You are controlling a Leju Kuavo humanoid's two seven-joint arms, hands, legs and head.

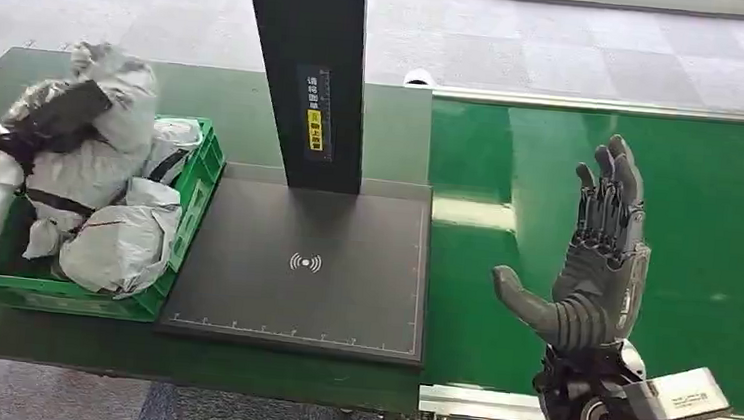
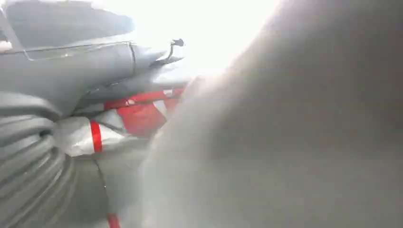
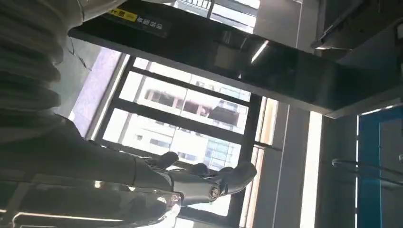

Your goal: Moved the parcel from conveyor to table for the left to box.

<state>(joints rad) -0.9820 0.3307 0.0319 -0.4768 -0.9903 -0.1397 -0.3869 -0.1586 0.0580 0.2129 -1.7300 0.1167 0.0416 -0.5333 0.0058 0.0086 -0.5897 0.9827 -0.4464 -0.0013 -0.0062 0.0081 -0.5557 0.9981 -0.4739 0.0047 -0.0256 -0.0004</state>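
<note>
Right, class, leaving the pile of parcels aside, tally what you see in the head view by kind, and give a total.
Green crate: 1
Black scanning stand: 1
Green conveyor belt: 1
Green table: 1
Robot hands: 2, left hand gripping a grey parcel, right hand holding nothing
Total: 6

Head view: even, bright indoor light, sharp except for the motion-blurred left hand and its parcel; a pale sheen lies on the green belt (image 1: 709, 206) beyond the fingertips of the right hand (image 1: 593, 278). Left wrist view: overexposed white glare past the fingers, with a grey bag (image 2: 285, 142) blurred and out of focus. Right wrist view: backlit by windows (image 3: 185, 118), fingers (image 3: 233, 178) in shadow.
</note>
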